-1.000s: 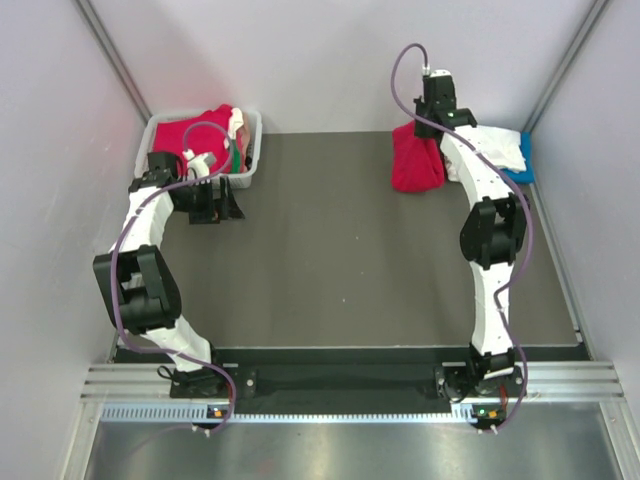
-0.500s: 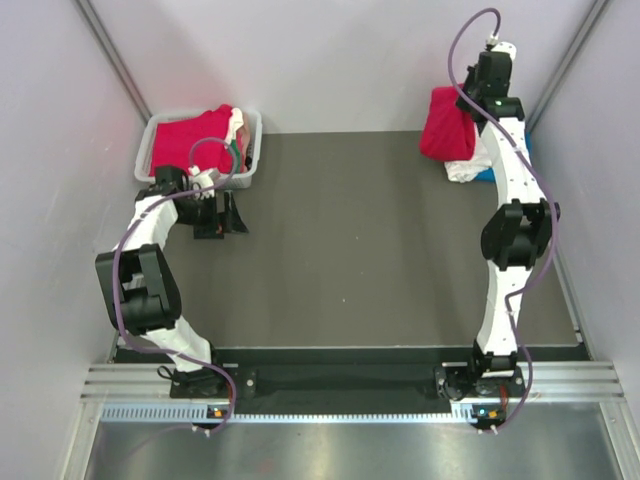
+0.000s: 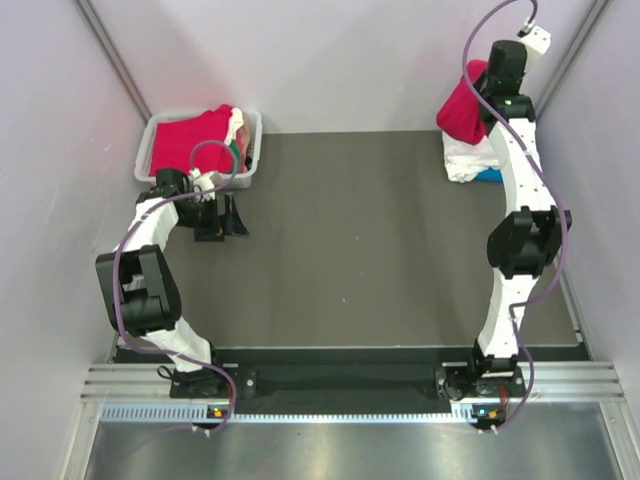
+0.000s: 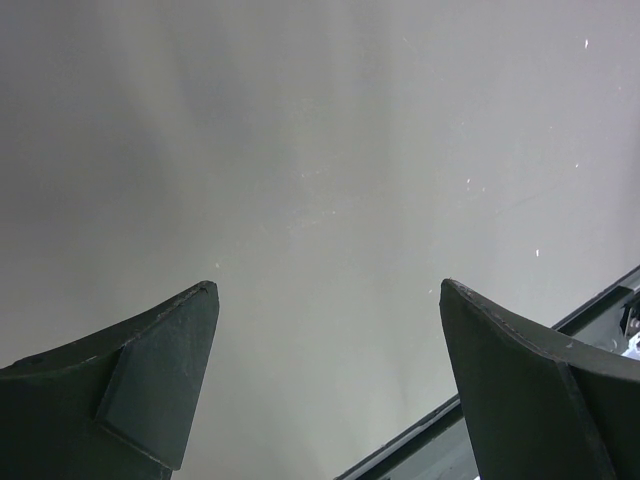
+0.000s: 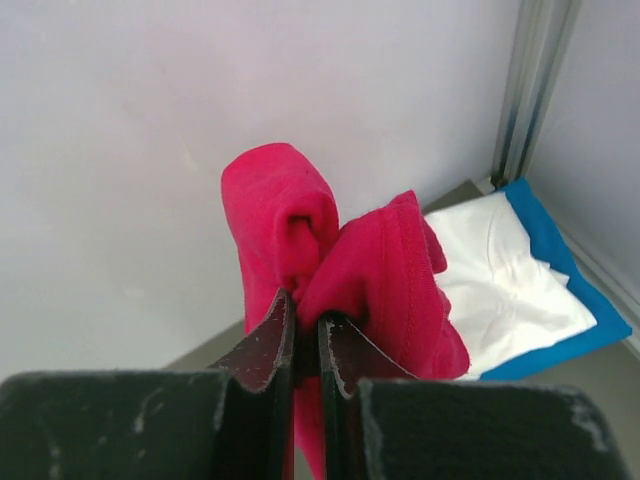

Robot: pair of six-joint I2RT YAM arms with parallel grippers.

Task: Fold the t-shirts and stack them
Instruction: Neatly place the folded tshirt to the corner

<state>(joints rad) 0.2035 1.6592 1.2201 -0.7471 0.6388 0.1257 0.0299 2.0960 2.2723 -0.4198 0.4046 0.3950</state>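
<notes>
Now my right gripper [image 5: 306, 335] is clamped on the bunched red t-shirt [image 5: 375, 270], with the white t-shirt [image 5: 500, 290] lying beneath me. I pinch little cloth, I think; it may slip and land crumpled. My left gripper [image 4: 325, 290] is spread wide, empty.

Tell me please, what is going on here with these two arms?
The right claw is shut on a bunched red shirt and holds it in the air near the back wall, close to a white shirt lying on a blue shirt in the far right corner. The left claw is open and empty, beside a plastic tub with more red cloth in it. The red shirt is not yet on the pile.
</notes>
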